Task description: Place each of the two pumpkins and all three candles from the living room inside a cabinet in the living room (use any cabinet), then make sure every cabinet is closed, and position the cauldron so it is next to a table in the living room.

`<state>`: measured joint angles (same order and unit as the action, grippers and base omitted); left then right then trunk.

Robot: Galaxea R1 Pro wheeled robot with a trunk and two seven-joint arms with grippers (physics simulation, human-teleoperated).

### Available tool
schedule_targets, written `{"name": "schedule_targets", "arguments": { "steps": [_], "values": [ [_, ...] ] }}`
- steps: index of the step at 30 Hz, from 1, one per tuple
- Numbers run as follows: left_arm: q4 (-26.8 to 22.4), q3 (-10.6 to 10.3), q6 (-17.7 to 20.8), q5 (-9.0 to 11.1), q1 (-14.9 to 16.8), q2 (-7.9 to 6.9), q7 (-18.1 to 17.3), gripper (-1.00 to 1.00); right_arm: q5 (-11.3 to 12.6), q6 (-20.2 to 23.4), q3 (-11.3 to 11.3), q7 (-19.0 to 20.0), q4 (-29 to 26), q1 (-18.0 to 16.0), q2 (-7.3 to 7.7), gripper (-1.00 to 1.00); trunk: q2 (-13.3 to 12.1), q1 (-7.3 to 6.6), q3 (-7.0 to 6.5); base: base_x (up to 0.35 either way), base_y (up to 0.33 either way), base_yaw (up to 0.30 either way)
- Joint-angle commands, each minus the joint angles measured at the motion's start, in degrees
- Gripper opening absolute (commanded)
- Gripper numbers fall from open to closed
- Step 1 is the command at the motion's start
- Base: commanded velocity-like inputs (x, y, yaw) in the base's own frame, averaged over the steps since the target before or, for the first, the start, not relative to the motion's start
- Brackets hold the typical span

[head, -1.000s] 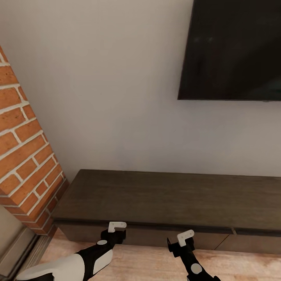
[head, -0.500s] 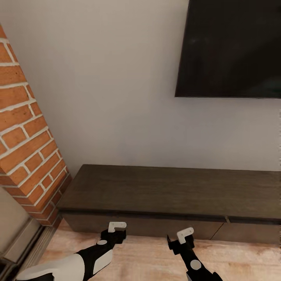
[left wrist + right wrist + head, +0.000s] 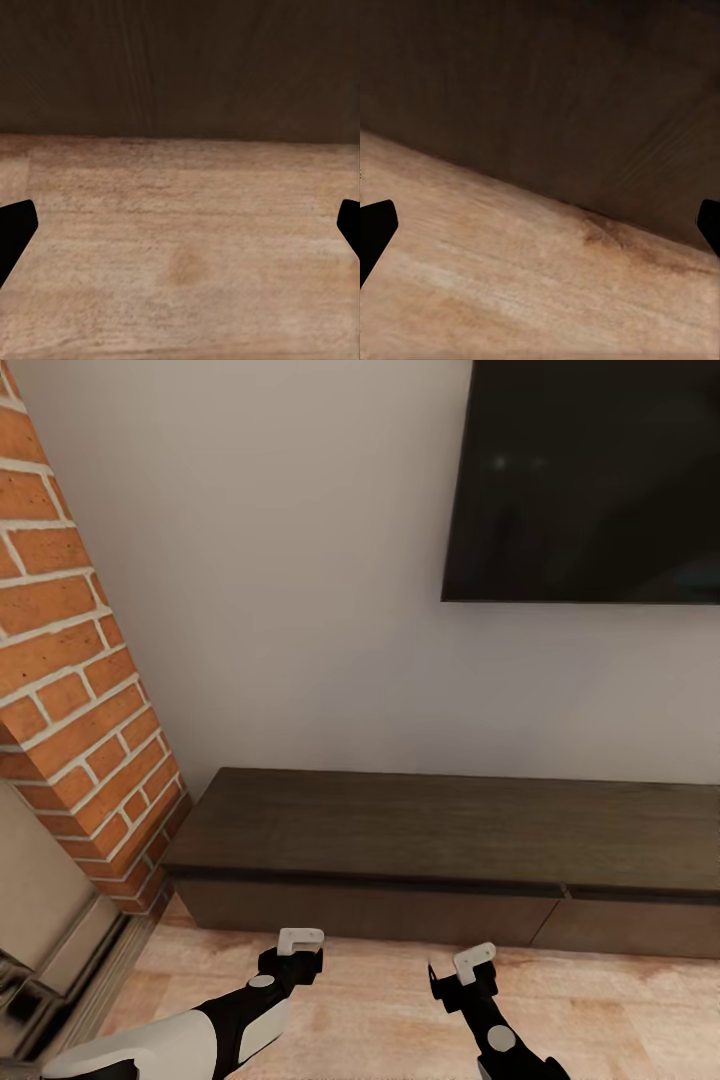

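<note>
Head view: long dark brown cabinet (image 3: 440, 850) low against the pale wall (image 3: 300, 580), all drawer fronts flush and shut, top bare. Black TV screen (image 3: 590, 480) mounted on the wall above its right part. Red brick column (image 3: 70, 660) at left, touching the cabinet's left end; beige fireplace-like edge (image 3: 40, 920) below the brick at the far left. Light wood floor (image 3: 380, 990) in front.

Both arms are low in the foreground, over the floor, a bit short of the cabinet front. Left gripper (image 3: 298, 950) and right gripper (image 3: 468, 972) are apart from each other, neither touching the cabinet. From here the finger gap is hard to read.

The wrist views add that. Left wrist: black fingertips (image 3: 15, 229) at opposite picture edges, so spread wide, nothing between them; bare floor boards (image 3: 180, 247) and the dark cabinet front (image 3: 180, 67) beyond. Right wrist: same, fingertips (image 3: 375, 229) at the edges, wide apart, empty; floor (image 3: 510, 285) seen at a slant, with the cabinet front (image 3: 547, 90) and a faint drawer seam.
</note>
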<state>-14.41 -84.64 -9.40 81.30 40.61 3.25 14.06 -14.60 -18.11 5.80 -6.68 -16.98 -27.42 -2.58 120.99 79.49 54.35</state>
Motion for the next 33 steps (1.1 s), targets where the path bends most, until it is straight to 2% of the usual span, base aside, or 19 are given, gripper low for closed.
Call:
{"name": "schedule_targets", "arguments": {
  "steps": [1,28,33],
  "values": [
    [0.0,0.0,0.0,0.0,0.0,0.0,0.0,1.0,-0.02,0.0,0.04,0.0,-0.01,0.0,0.01,1.0,0.0,0.0,0.0,-0.009,0.0,0.043],
    [0.0,0.0,-0.01,0.09,0.0,0.0,0.0,1.0,-0.61,-0.13,0.3,-0.09,-0.07,0.09,0.03,1.0,0.0,0.0,0.0,0.0,0.0,0.273],
    [0.0,0.0,-0.01,0.09,0.0,0.0,0.0,1.0,-0.62,-0.09,0.38,-0.09,-0.05,0.09,0.04,1.0,0.0,0.0,0.0,0.0,0.0,0.089]
  ]
}}
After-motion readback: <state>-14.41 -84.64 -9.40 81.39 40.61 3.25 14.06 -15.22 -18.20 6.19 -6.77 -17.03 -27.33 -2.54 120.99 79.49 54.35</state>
